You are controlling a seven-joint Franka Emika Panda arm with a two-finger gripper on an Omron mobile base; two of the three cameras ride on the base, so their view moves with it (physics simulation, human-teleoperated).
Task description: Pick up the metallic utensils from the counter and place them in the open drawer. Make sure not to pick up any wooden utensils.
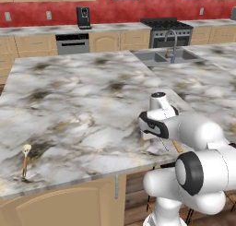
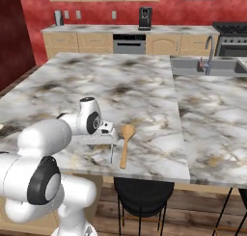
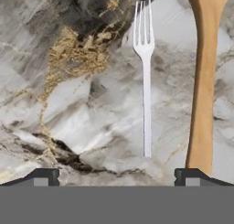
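A pale silvery fork (image 3: 146,90) lies flat on the marble counter (image 3: 77,95), its tines pointing away from my hand. My gripper (image 3: 118,177) hovers just above it, open, with the fork's handle end between the two fingertips (image 3: 43,177) and nothing held. A brown wooden spoon (image 3: 203,81) lies alongside the fork, by one fingertip. From the right base, the gripper (image 2: 100,141) sits over the counter's near edge beside the fork (image 2: 112,153) and the spoon (image 2: 125,144). A spoon with a pale head and a wooden handle (image 1: 25,159) rests far left on the counter (image 1: 83,105). The black knife and the open drawer are out of view.
A sink with a faucet (image 1: 173,52) is set into the counter's far right part. A black stool (image 2: 142,189) stands under the counter's near edge. A stove (image 1: 168,29) and coffee machine (image 1: 83,17) line the back wall.
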